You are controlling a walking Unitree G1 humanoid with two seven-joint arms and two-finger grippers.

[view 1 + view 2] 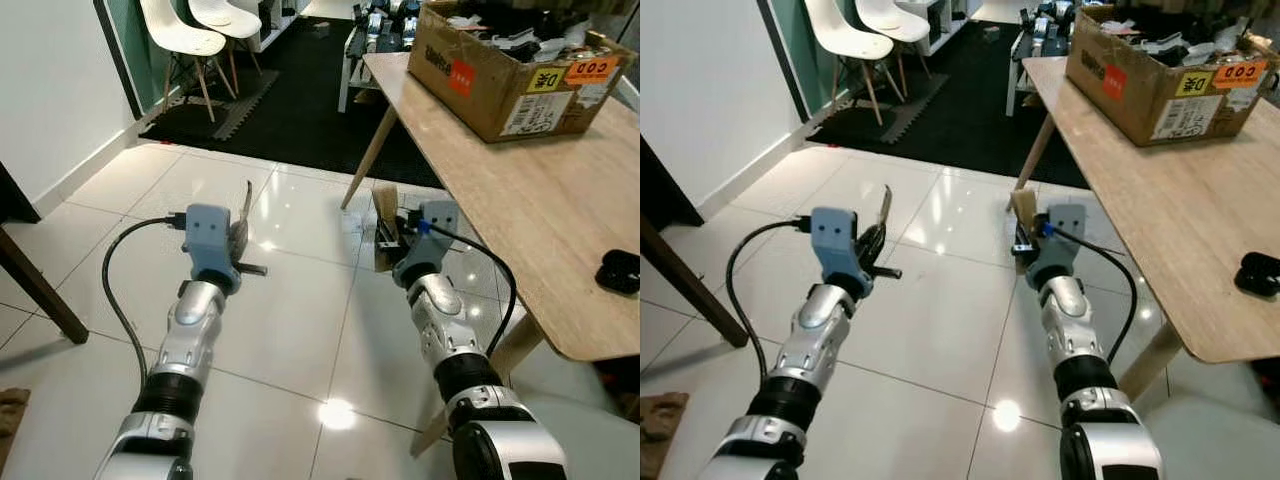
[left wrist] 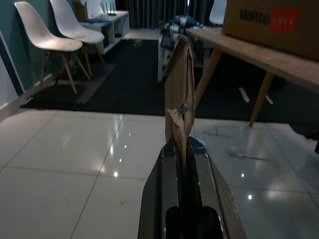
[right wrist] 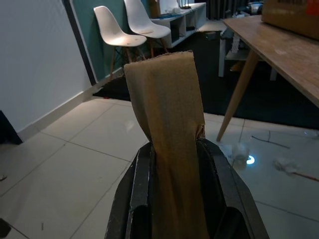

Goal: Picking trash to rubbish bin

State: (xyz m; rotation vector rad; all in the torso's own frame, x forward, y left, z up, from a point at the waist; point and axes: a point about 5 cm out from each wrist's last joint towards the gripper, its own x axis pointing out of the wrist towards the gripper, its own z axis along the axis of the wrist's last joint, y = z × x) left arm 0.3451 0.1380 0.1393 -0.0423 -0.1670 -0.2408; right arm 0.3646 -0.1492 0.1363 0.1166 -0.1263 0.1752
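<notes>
Left end effector (image 2: 182, 164) clenched on a thin cardboard scrap (image 2: 178, 94), right end effector (image 3: 174, 164) on a cardboard strip (image 3: 167, 99), both beside the table (image 1: 540, 200).

My left gripper (image 2: 182, 149) has its black fingers (image 2: 162, 184) pressed together on a thin cardboard strip (image 2: 178, 97), which stands edge-on straight out from the tips. Beyond it I see glossy white floor tiles (image 2: 75, 154), then a dark mat (image 2: 124, 84). Far ahead to one side stand two white chairs (image 2: 47, 40); to the other, a wooden table (image 2: 259, 55) carrying a cardboard box (image 2: 271, 22).
</notes>
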